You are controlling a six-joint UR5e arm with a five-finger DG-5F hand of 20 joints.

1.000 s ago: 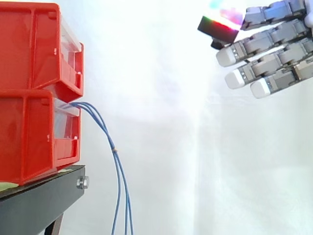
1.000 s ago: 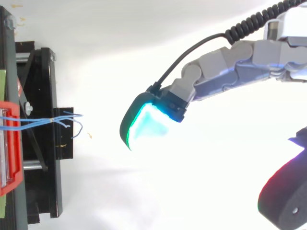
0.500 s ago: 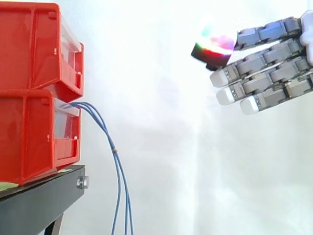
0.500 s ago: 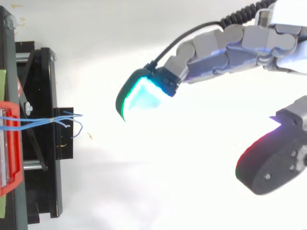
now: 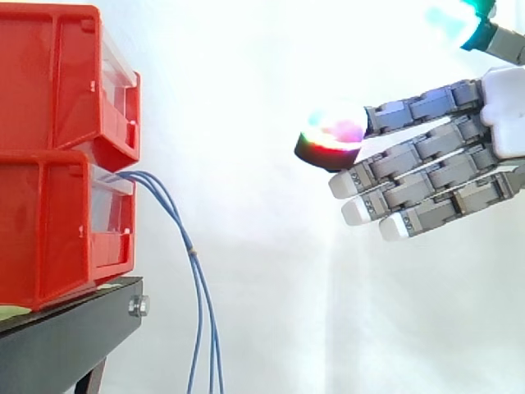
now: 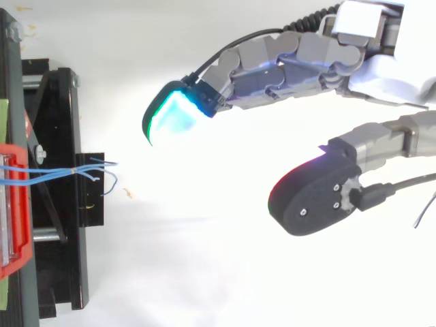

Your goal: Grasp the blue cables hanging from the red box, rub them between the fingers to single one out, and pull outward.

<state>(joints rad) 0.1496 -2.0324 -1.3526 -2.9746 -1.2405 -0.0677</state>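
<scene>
hanging out of the lower of two stacked red plastic bins [image 5: 57,164] at the left, the thin blue cables [image 5: 192,250] leave its clear front, arc to the right & drop past the right edge of the black metal stand [image 5: 74,336] that carries the bins. they stay bunched close together on the way down and run off the bottom of the side view. seen from the top, the cables [image 6: 73,171] come from the red bin [image 6: 20,262] at the far left, cross the stand [image 6: 58,225], and their loose ends fan out just past its right edge. the hand [image 5: 502,115] sits at the right of the side view, up at abt the level of the seam btw the two bins, well apart from the cables w/ bare white curtain [image 5: 262,328] between. its fingers [image 5: 410,176] are stretched out nearly straight, released, holding nothing, pointing left toward the bins & tilted slightly down, one tip glowing red-green. in the top view the hand [image 6: 392,68] reaches in from the right. its thumb [image 6: 317,197] stands clear of the fingers w/ a wide gap, and the leading fingertip pad glows cyan-green.
</scene>
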